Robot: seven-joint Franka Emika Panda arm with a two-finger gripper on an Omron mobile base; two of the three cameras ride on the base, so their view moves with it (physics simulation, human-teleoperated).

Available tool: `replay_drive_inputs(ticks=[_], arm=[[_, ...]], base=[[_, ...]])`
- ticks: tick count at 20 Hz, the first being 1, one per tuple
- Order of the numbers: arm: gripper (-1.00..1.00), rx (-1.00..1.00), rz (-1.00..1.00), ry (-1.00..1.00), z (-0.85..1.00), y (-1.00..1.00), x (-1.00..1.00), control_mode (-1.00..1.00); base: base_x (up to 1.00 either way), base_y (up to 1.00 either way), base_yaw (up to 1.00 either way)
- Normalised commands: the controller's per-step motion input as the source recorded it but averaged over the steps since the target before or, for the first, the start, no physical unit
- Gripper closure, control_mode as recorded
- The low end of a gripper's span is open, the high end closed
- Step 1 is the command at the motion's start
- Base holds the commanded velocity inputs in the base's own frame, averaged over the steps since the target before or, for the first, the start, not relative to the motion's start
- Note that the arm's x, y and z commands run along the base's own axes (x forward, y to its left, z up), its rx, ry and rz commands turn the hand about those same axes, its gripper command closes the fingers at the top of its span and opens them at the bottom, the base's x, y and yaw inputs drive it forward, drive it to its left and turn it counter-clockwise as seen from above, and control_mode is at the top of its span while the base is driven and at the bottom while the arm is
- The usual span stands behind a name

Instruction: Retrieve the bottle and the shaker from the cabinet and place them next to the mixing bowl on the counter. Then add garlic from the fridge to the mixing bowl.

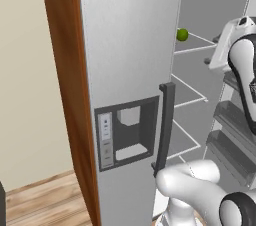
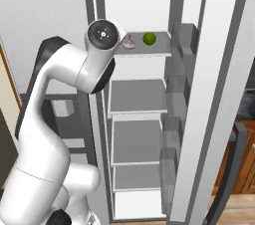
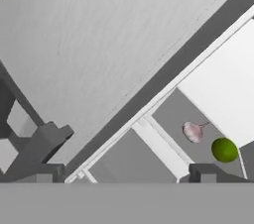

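The garlic (image 2: 129,43) lies on the top shelf (image 2: 142,53) of the open fridge (image 2: 137,0), a pale pinkish bulb just left of centre in the upper part of the right base view, with a green lime (image 2: 149,38) just beside it to the right, the two apart. In the hand view the garlic (image 3: 192,132) sits at the lower right of the frame on the grey shelf (image 3: 171,114), and the lime (image 3: 224,149) lies near it, further toward the lower right corner. In the left base view the lime (image 1: 182,34) shows as a small green ball on a wire-edged shelf (image 1: 197,45) in the upper right, past the edge of the closed fridge door (image 1: 125,45). The fingers (image 3: 204,173) rise as two dark tips at the bottom of the hand view, one at the lower left and one at the lower right, standing wide apart and holding nothing; the garlic lies just above the right tip, well clear of it. Below the top shelf in the right base view, further grey shelves (image 2: 137,95) stack down the middle of the frame, all bare. The open fridge door (image 2: 209,99) stands at the right of that view, with its grey door bins (image 2: 174,94) facing the shelves. In the left base view the closed door carries a dark vertical handle (image 1: 165,125) at centre and a recessed dispenser panel (image 1: 127,132) to its left, with a brown wooden side panel (image 1: 65,85) running down the left of the frame and a strip of wooden floor (image 1: 45,197) at the lower left.
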Motion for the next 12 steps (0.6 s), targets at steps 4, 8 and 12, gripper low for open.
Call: replay_drive_inputs(ticks=[4,8,12], arm=[[-1.00,-0.05,0.03,0.00,0.00,0.00,0.49,-1.00],[-1.00,0.00,0.11,0.00,0.00,-0.03,0.66,-1.00],[-1.00,-0.03,0.16,0.01,-0.04,-0.03,0.53,-1.00]], base=[[0.00,0.00,0.00],[0.00,0.00,0.00],[0.00,0.00,0.00]])
